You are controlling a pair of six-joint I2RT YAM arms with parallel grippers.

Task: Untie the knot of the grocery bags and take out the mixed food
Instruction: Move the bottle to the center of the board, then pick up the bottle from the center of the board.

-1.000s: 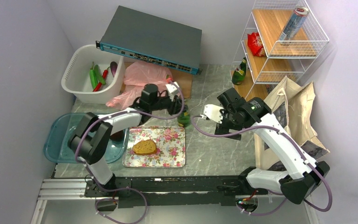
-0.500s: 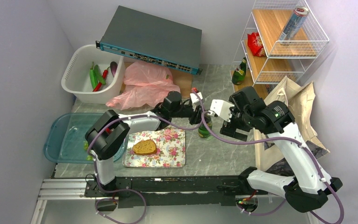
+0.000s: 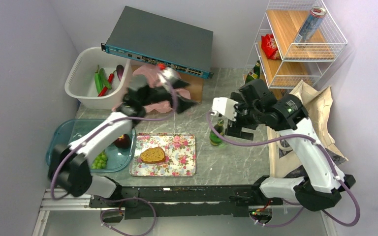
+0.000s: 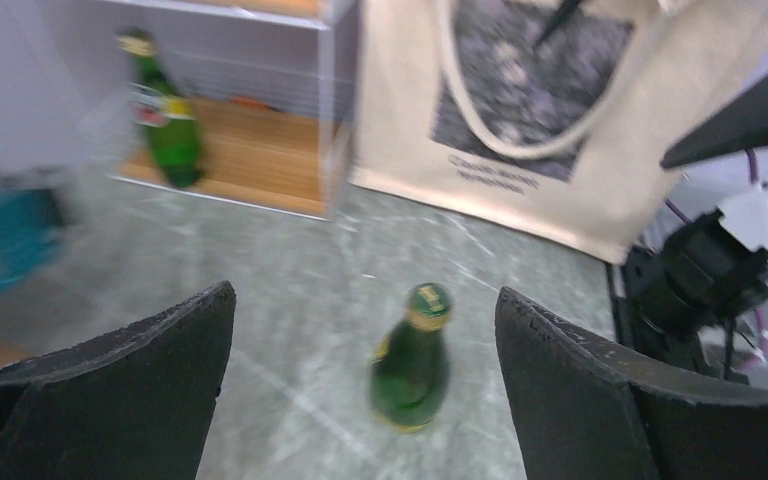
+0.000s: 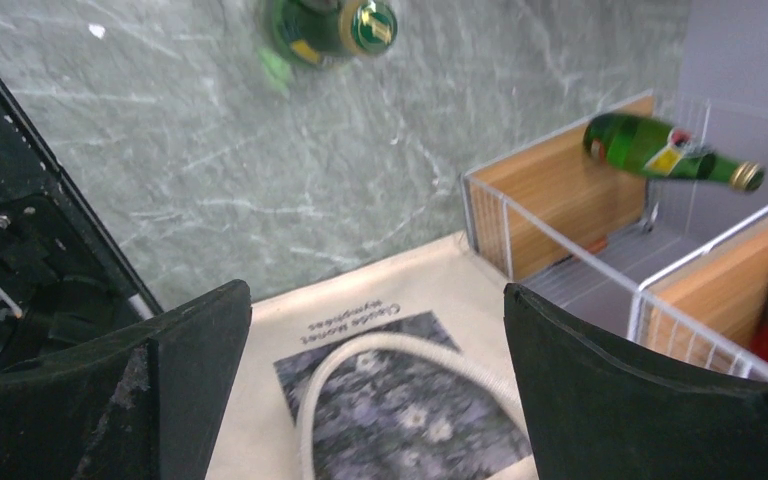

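Note:
A green glass bottle (image 3: 216, 133) stands upright and free on the marble table; it shows ahead of my left gripper (image 4: 365, 300), whose jaws are wide open and empty. In the top view that left gripper (image 3: 187, 94) is blurred, above the pink plastic bag (image 3: 150, 76). The knot cannot be made out. My right gripper (image 5: 377, 300) is open and empty over the marble table, left of the beige canvas tote (image 5: 390, 390), with the bottle (image 5: 330, 25) beyond it. Bread (image 3: 152, 155) lies on the floral tray (image 3: 177, 162). Grapes (image 3: 98, 160) and a dark fruit (image 3: 123, 141) sit in the teal tray (image 3: 64, 147).
A white basket (image 3: 86, 81) at back left holds peppers (image 3: 101, 81). A grey network switch (image 3: 162, 39) lies at the back. The wire rack (image 3: 300, 44) at right carries a silver can (image 3: 311, 24), a red packet (image 3: 269, 46) and another green bottle (image 3: 252, 73).
My left gripper opened and let go of the green bottle, then swung back and left over the pink bag. The bottle now stands alone. The right gripper stayed open, shifting slightly.

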